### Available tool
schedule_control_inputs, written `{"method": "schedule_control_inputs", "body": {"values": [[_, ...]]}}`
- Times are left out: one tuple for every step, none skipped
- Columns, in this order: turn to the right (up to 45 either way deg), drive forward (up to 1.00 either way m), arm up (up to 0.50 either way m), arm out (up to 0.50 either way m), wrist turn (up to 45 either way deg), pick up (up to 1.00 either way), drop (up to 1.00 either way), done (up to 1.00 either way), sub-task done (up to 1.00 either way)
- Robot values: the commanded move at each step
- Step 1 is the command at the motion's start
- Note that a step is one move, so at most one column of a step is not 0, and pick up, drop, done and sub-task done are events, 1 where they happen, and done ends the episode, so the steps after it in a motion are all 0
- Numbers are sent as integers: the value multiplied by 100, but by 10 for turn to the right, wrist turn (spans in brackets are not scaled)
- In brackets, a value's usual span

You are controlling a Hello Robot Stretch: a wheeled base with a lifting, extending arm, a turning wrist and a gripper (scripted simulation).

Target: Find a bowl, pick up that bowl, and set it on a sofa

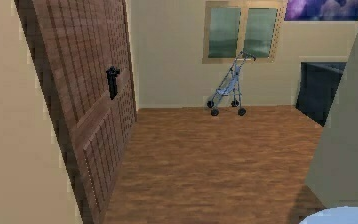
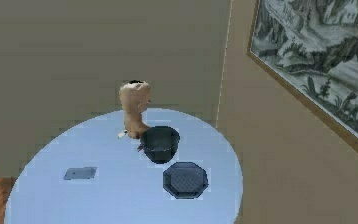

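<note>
A dark round bowl stands on a round pale-blue table in the arm side view, near the table's middle. Just left of it and touching or nearly so rises a tan bust-like figure. In front of the bowl lies a dark eight-sided dish.
A small flat dark card lies on the table's left part. A framed picture hangs on the wall at the right. In the forward view, a brown wooden door stands at the left, with a stroller under a window, dark furniture at the right and open wooden floor.
</note>
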Motion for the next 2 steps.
{"method": "schedule_control_inputs", "body": {"values": [[0, 0, 50, 0, 0, 0, 0, 0, 0], [0, 0, 34, 0, 0, 0, 0, 0, 0]]}}
